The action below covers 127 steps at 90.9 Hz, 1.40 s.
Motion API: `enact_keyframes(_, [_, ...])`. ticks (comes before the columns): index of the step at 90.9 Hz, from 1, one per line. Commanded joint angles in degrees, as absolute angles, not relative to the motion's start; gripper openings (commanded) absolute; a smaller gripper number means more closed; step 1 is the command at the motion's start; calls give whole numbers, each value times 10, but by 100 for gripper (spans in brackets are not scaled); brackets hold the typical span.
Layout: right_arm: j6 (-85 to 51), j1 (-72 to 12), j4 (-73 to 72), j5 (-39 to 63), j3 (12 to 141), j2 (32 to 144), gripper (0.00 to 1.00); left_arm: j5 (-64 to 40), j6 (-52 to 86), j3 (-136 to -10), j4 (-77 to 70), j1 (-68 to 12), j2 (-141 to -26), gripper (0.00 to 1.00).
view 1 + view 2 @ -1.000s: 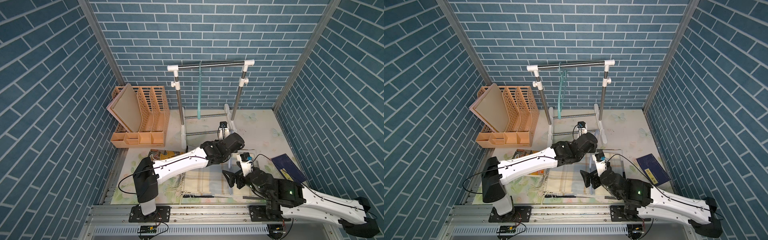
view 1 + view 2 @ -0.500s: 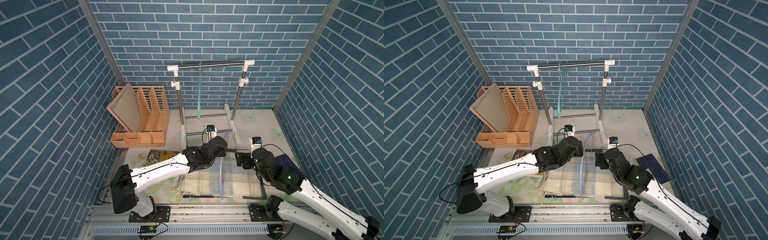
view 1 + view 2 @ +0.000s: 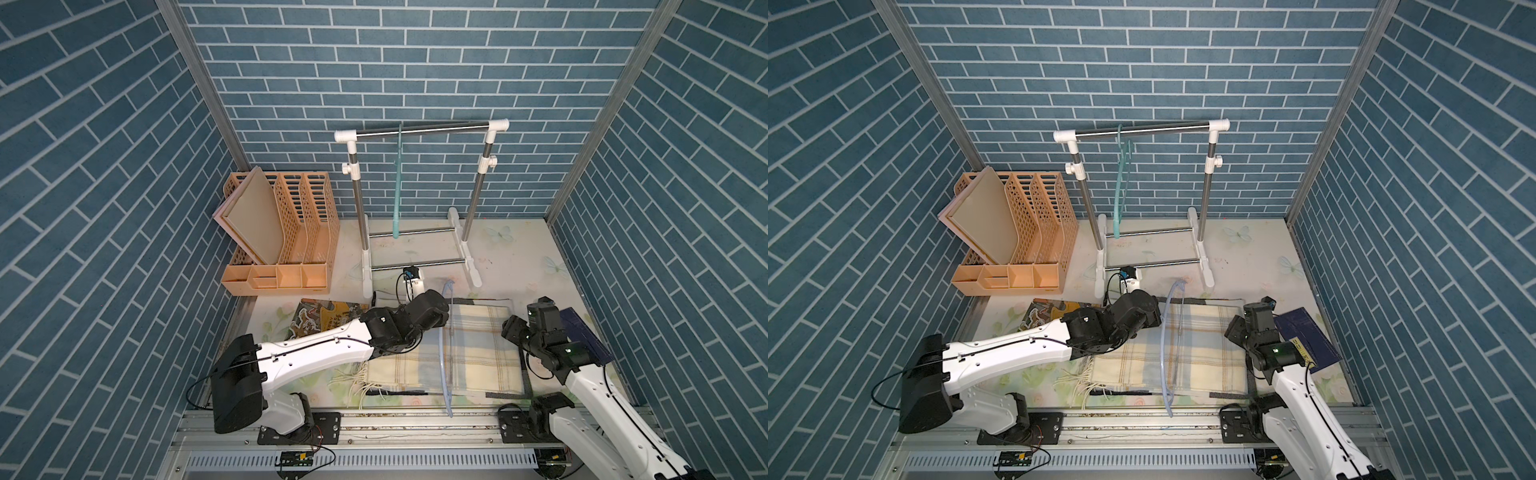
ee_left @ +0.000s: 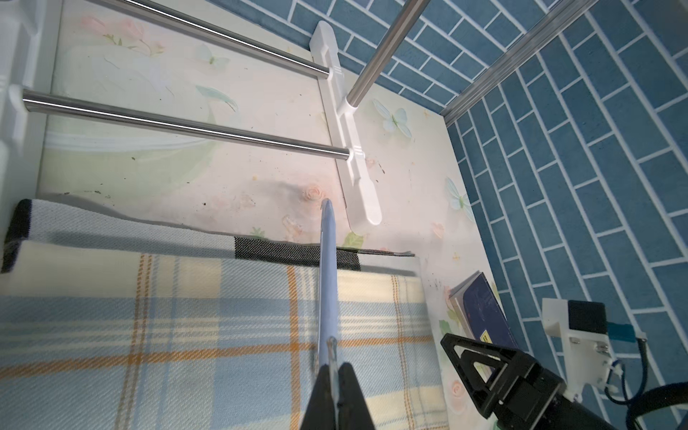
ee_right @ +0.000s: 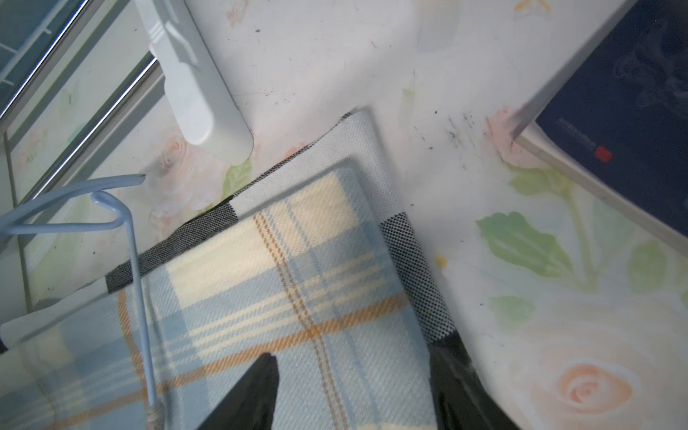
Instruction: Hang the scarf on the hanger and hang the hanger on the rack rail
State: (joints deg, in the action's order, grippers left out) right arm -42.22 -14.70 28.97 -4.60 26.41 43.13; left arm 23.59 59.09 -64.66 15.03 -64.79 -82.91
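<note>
A plaid cream, blue and orange scarf (image 3: 478, 349) (image 3: 1200, 353) lies folded flat at the front of the table, on top of a black-and-white cloth (image 4: 111, 231). A light blue hanger (image 3: 443, 365) (image 3: 1163, 365) stands on edge across the scarf. My left gripper (image 4: 337, 372) (image 3: 438, 328) is shut on the hanger's (image 4: 328, 268) thin wire part. My right gripper (image 5: 353, 376) (image 3: 510, 332) is open low over the scarf's (image 5: 283, 275) right end. One of its fingers (image 5: 260, 391) is over the plaid; the other is at the cloth's edge.
A clothes rack (image 3: 419, 132) at the back carries a teal hanger (image 3: 397, 195). An orange file organizer (image 3: 286, 232) stands back left. A dark blue book (image 3: 584, 332) lies right of the scarf and a picture book (image 3: 324, 320) left of it. Black strips (image 3: 505, 393) lie by the front edge.
My right arm has swung from the front middle to the scarf's right end, its jaws narrowing. My left arm has drawn back leftward with the hanger.
</note>
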Motion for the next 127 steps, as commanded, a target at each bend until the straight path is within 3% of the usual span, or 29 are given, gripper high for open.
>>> enact_keyframes(1, [-433,-140,272,-51,262,458,62,257,604,-638,131,-649,-820,0])
enact_keyframes(22, [-412,-139,252,-68,263,513,50,252,603,-615,120,-649,-816,0])
enact_keyframes(60, [-402,-136,224,-121,252,569,48,253,593,-598,109,-663,-813,0])
enact_keyframes(75, [-393,-136,208,-105,246,587,36,255,590,-601,112,-664,-813,0])
enact_keyframes(92, [-390,-136,206,-92,245,594,31,256,592,-599,111,-665,-815,0])
enact_keyframes(108, [-388,-135,206,-87,246,592,12,255,592,-597,109,-666,-816,0])
enact_keyframes(127, [-388,-136,209,-87,248,586,2,258,591,-596,112,-666,-814,0])
